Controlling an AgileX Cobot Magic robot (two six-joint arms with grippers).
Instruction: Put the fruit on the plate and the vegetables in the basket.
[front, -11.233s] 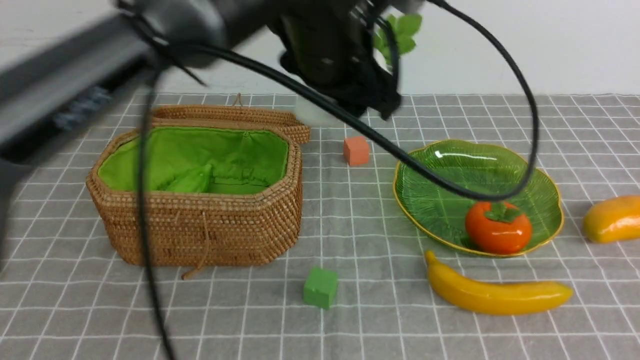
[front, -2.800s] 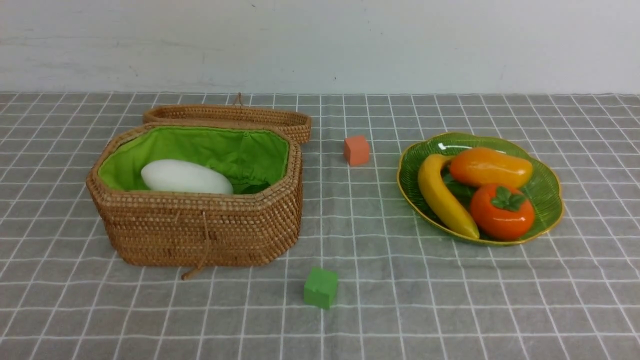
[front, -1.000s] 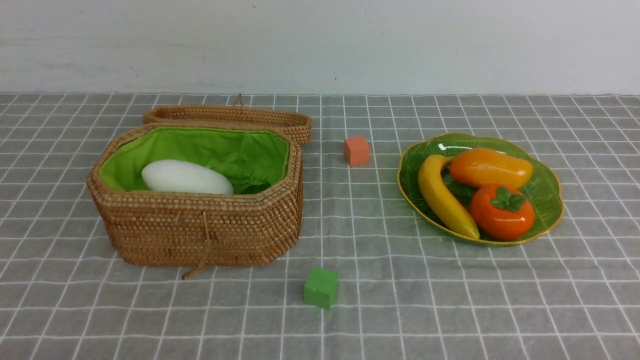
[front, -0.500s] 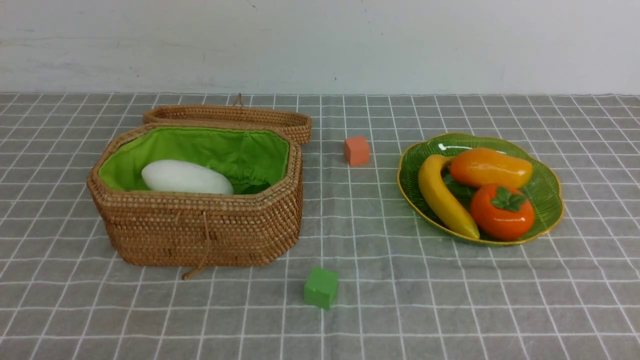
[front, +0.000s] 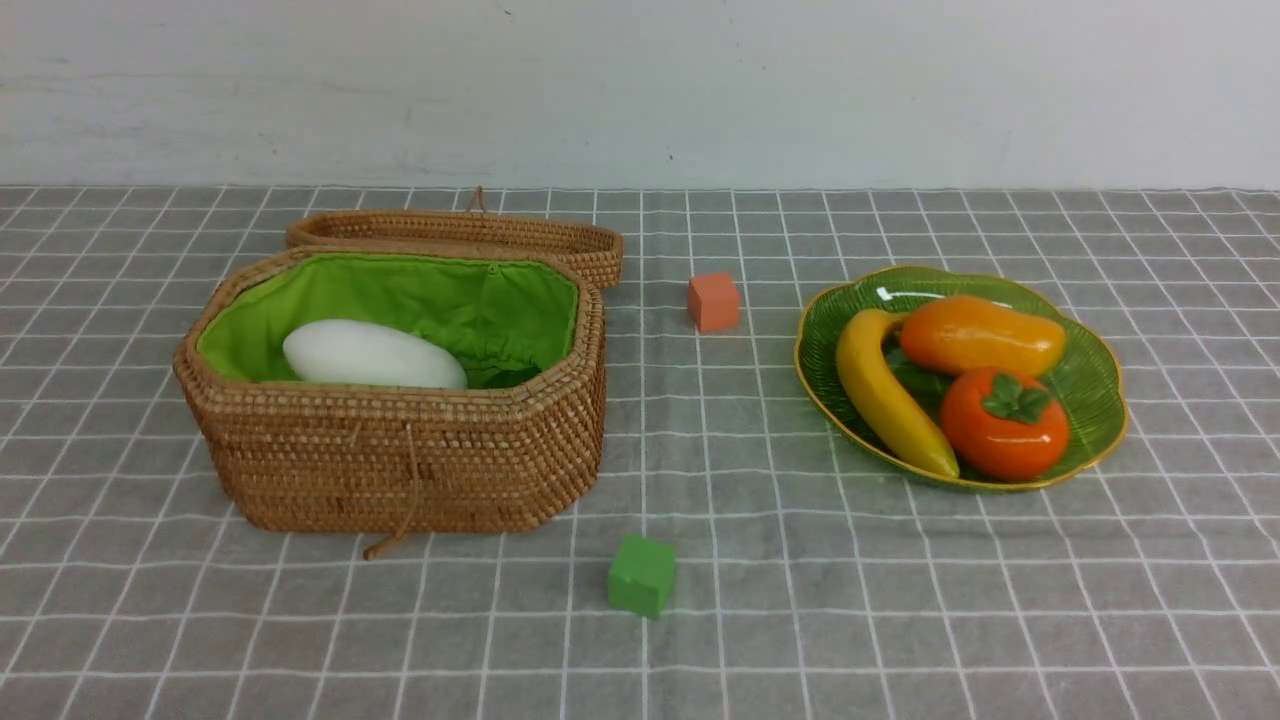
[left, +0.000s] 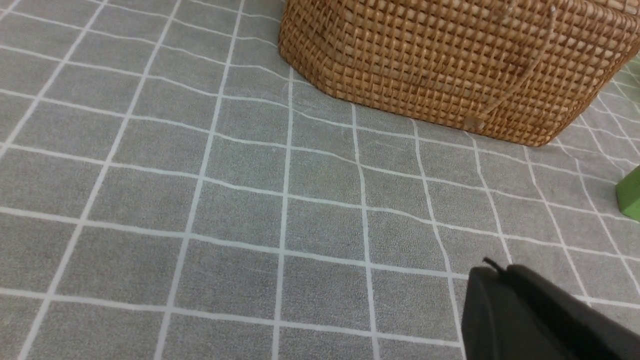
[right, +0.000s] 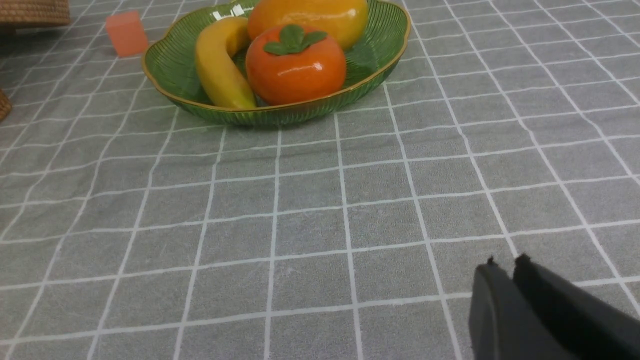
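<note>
Nearest, the left gripper (left: 492, 272) is clenched on nothing and the right gripper (right: 505, 265) is nearly clenched, also empty, both low over the surface (front: 760, 600). Farther off, 3 fruit, banana (front: 885, 395), persimmon (front: 1003, 423) and mango (front: 982, 335), sit on the plate (front: 1100, 385); the radish (front: 372, 354) lies in the basket (front: 400, 460), so sorting looks finished.

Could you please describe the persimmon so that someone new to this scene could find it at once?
Look to the green leaf-shaped plate on the right of the grey checked cloth. Three fruits lie in it; the persimmon sits nearest the camera. It is the only round one, deep orange with a green leaf cap.
</note>
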